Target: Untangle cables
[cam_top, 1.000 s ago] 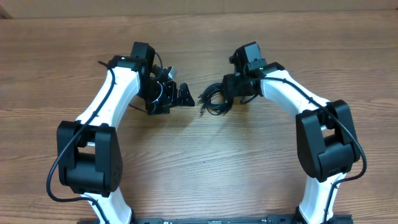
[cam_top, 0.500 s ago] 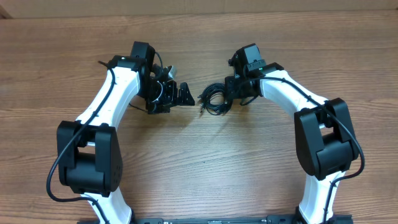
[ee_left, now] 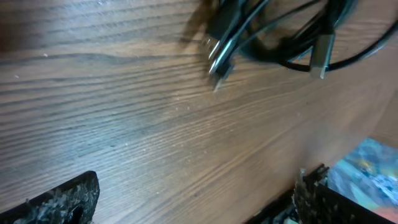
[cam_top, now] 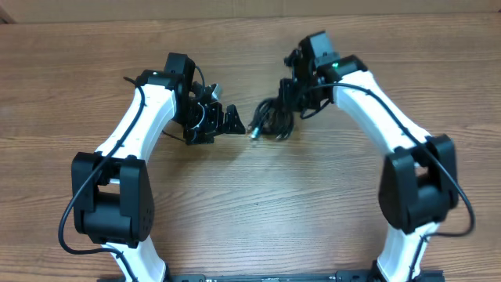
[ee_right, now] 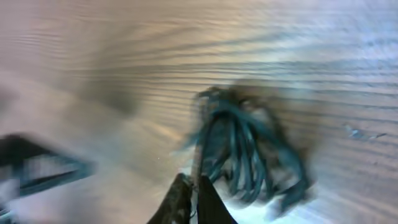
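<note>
The cables look light and floppy, so grab near a plug. The right gripper seems pinched on them. The left gripper is wide apart.

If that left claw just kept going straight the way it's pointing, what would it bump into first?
Probably the table top: the open left gripper points down at bare wood, short of the cables and their silver-tipped plugs. Its height against them is unclear.
</note>
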